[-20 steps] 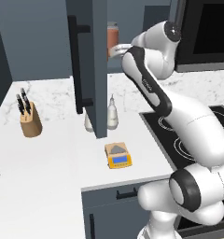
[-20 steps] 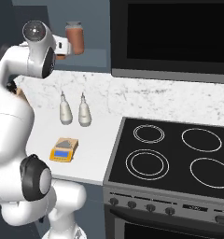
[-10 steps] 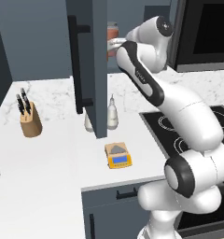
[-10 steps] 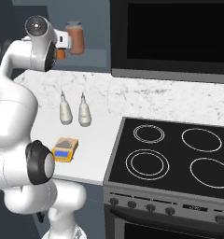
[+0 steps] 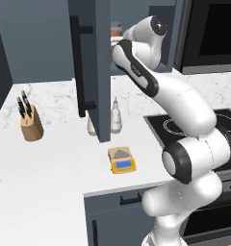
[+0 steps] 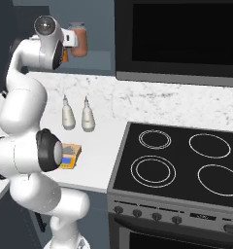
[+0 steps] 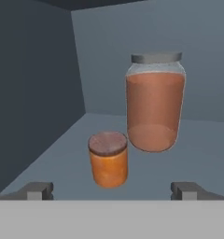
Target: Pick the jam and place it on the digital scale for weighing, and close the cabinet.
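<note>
The jam [image 7: 108, 158] sits on the cabinet [image 5: 91, 57] shelf, just in front of a taller jar [image 7: 155, 102]. The gripper [image 7: 112, 190] faces it, fingers wide and empty — drifting right, it could knock the jar instead.

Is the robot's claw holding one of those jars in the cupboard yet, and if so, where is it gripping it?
Nothing is held. The gripper is open, its fingertips wide apart in front of the jam, not touching it. The taller jar stands behind.
</note>
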